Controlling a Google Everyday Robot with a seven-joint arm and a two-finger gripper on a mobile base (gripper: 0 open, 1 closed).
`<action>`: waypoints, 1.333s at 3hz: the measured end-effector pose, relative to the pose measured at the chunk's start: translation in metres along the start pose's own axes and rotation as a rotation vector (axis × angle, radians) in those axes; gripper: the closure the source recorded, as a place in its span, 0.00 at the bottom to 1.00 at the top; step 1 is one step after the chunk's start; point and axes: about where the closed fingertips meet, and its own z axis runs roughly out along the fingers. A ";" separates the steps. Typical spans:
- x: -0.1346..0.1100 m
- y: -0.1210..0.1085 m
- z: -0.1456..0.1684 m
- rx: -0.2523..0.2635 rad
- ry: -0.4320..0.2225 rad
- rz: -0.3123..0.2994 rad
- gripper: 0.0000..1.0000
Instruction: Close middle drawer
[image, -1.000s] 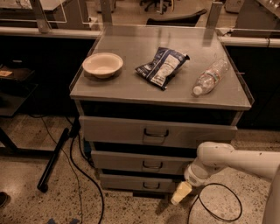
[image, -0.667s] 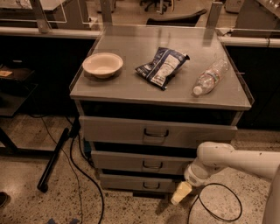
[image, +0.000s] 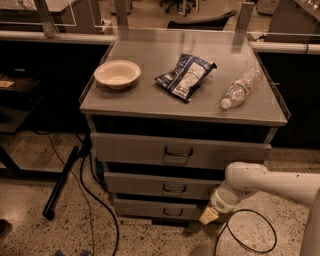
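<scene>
— Biggest first?
— Grey metal drawer cabinet (image: 150, 97), centre. White robot arm (image: 272, 182) reaching in low toward the cabinet's right front corner.
— Middle drawer?
— Middle drawer (image: 145, 184): second of three cabinet fronts, under the taller top drawer (image: 130, 147), dark gap above.
— On the cabinet top?
— Chip bag (image: 185, 76) mid-top, cream bowl (image: 117, 74) at left, plastic bottle (image: 239, 89) lying at right.
— Gripper?
— Gripper (image: 209, 215) by the cabinet's lower right corner. Parted or closed: impossible to say.
</scene>
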 end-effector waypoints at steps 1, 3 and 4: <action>-0.003 -0.011 -0.003 0.021 -0.012 0.022 0.70; -0.019 -0.042 -0.010 0.076 -0.036 0.034 0.98; -0.019 -0.042 -0.010 0.076 -0.036 0.033 0.76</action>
